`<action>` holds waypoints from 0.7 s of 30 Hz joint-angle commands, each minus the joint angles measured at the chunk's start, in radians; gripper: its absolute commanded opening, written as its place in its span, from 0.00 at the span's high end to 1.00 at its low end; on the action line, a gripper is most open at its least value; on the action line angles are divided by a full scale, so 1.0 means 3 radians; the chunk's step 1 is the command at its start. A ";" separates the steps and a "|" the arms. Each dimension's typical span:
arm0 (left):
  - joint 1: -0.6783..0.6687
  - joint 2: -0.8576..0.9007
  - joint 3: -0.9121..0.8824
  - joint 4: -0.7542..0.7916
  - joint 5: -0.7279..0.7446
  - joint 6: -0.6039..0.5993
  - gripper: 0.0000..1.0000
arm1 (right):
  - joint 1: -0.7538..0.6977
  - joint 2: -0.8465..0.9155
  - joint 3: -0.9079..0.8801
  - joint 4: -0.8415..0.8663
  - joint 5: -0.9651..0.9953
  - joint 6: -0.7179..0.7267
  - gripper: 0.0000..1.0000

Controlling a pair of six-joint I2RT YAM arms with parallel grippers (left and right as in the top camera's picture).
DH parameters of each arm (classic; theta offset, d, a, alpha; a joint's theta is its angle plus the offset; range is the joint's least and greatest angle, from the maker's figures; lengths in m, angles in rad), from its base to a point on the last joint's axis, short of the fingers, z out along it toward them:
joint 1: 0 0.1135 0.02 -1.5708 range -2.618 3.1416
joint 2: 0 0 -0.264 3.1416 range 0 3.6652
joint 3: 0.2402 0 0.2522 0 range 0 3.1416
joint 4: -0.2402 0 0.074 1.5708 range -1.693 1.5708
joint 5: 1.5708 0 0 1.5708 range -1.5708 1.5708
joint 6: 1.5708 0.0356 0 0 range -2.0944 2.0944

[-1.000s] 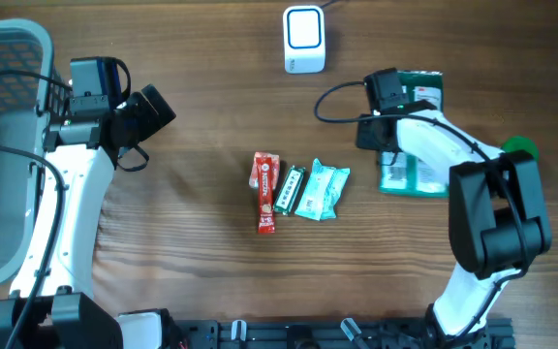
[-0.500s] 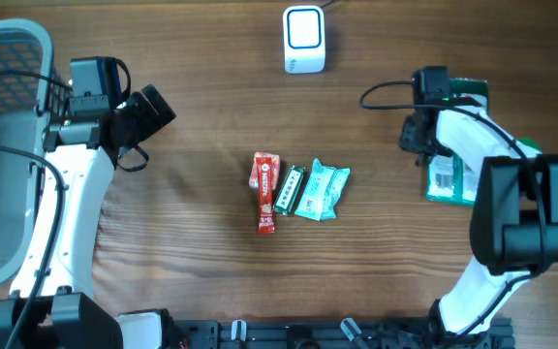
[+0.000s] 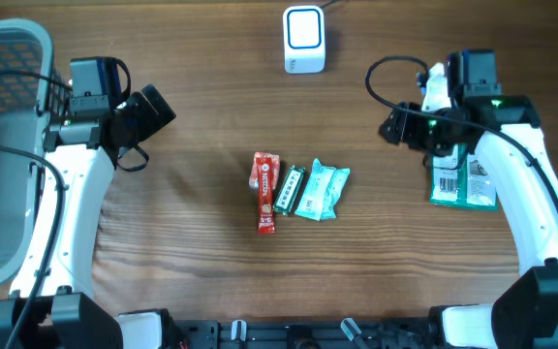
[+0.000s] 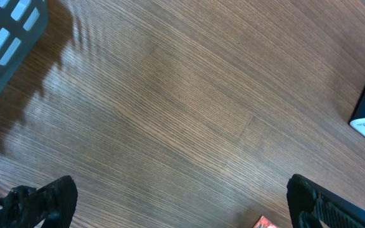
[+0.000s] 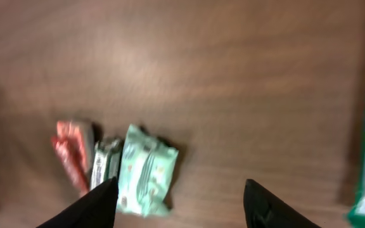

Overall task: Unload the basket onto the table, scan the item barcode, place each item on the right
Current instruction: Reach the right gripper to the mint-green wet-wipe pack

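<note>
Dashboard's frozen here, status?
Left pincer open, empty. Right pincer open, empty. Flat green packet on wooden table, unheld. Four small packets mid-table.

The right arm [image 3: 521,199] covers part of the green packet [image 3: 453,186], its barcode print too small to read. The basket [image 3: 3,58] runs off the left edge. From the right wrist, the 4 snack packs [image 5: 106,166] smear into blur.
</note>
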 commanded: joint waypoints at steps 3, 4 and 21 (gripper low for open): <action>0.0013 -0.0031 0.0028 -0.0003 -0.0034 0.0003 0.00 | 0.0189 0.0047 -0.0544 0.0216 -0.0360 0.0003 0.34; 0.0013 -0.0031 0.0028 -0.0003 -0.0034 0.0004 0.00 | 0.0249 0.0047 -0.0688 0.0356 -0.0472 0.0003 0.34; 0.0013 -0.0031 0.0028 -0.0003 -0.0034 0.0004 0.00 | 0.1110 0.0296 -0.1548 0.2070 0.0182 0.1047 0.35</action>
